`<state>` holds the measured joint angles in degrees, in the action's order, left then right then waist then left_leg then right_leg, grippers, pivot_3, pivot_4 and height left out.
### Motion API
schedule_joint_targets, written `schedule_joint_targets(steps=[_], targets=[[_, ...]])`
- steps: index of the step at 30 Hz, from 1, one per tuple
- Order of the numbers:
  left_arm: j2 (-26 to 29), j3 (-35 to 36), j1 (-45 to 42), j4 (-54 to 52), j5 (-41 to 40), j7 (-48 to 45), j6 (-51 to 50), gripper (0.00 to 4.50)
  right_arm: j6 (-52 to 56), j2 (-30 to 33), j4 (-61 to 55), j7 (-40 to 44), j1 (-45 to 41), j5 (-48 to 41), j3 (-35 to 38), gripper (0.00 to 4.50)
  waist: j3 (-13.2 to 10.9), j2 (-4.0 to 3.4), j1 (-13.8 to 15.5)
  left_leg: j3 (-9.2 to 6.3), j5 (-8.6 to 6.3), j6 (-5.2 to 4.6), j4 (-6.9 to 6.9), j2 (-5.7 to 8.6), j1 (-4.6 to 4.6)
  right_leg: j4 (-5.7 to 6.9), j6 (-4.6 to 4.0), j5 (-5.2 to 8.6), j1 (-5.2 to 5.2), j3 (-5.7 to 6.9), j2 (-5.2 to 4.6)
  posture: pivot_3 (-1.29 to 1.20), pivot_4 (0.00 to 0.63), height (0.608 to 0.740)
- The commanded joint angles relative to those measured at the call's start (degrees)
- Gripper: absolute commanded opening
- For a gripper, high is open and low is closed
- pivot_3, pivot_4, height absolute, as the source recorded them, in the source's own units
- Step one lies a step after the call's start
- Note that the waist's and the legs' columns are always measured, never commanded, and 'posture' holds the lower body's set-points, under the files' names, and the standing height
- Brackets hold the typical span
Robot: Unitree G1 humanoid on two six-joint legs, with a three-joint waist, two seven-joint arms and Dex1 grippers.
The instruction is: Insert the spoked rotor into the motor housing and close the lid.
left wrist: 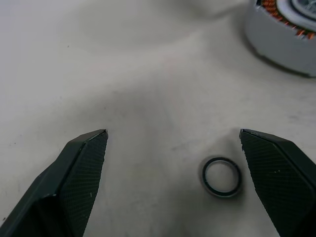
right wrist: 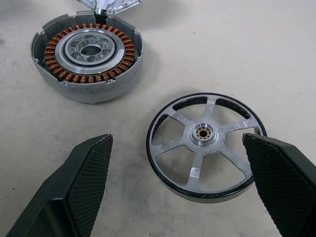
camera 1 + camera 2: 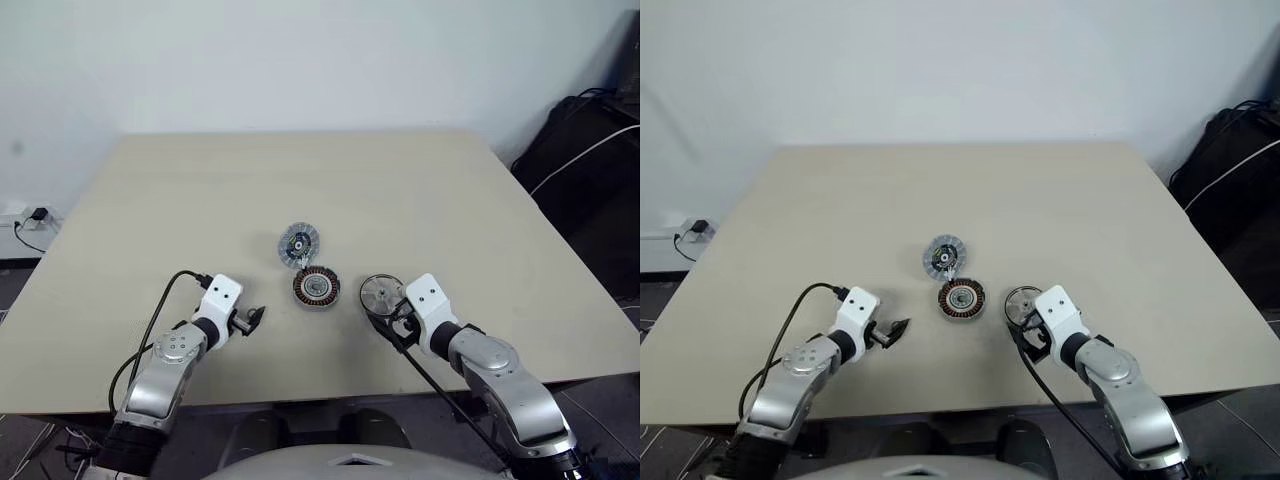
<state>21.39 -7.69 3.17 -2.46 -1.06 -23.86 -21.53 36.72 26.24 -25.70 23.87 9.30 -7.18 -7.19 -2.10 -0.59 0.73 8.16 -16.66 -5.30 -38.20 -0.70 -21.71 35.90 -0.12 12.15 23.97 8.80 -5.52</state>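
Observation:
The spoked rotor (image 2: pixel 205 145), black-rimmed with silver spokes, lies flat on the table just ahead of my right gripper (image 2: pixel 177 143), whose open fingers hover over it without touching. Beside it to the left stands the motor housing (image 3: pixel 316 288), with copper windings and a silver centre. Just behind the housing lies the lid (image 3: pixel 298 244), a pale ribbed disc. My left gripper (image 3: pixel 254 318) is open above the table left of the housing. A small dark ring (image 1: pixel 221 176) lies on the table between its fingers, close to one fingertip (image 1: pixel 276 163).
The beige table (image 3: pixel 200 200) stretches wide behind and to both sides of the parts. A black bag with a white cable (image 3: pixel 585 150) sits off the table's right edge. A wall socket with a plug (image 3: pixel 35 216) is at the far left.

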Motion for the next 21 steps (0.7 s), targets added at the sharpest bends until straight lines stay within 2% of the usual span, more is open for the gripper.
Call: schedule_joint_targets(steps=[1,10,14,21], targets=[[0.31,-0.77,-0.96,0.18,0.53,-0.94,0.21,4.5,-1.01,-0.49,-2.12,-0.49,-0.24,-0.14,1.11,4.48,0.0,0.0,0.0,0.0,0.0,0.0,0.0,0.0,0.0,0.0,0.0,0.0,0.0,0.0,0.0,0.0,0.0,0.74],[1.95,-1.18,1.59,-0.52,0.64,-3.36,-1.64,4.5,-1.03,-1.04,-2.62,-1.07,0.57,0.03,1.06,4.48,0.09,-0.05,-0.06,0.0,0.0,0.0,0.0,0.0,0.01,0.0,0.0,0.0,-0.01,-0.01,-0.01,0.0,0.0,0.74],[1.92,-0.78,2.71,-0.92,0.26,-3.55,-2.75,3.62,-1.08,-1.2,-2.57,-0.99,0.48,0.18,1.03,4.5,0.19,-0.06,-0.09,0.0,-0.01,-0.01,0.0,0.0,0.01,0.0,0.0,0.0,-0.01,-0.01,-0.01,0.0,0.0,0.74],[1.85,-0.23,4.06,-2.12,-0.22,-3.48,-4.58,1.26,-1.07,-1.25,-2.44,-0.9,0.05,0.24,0.93,4.5,0.24,-0.07,-0.71,0.0,0.01,0.01,0.0,-0.01,0.05,0.04,-0.02,0.01,-0.02,0.0,0.0,0.0,0.0,0.74]])
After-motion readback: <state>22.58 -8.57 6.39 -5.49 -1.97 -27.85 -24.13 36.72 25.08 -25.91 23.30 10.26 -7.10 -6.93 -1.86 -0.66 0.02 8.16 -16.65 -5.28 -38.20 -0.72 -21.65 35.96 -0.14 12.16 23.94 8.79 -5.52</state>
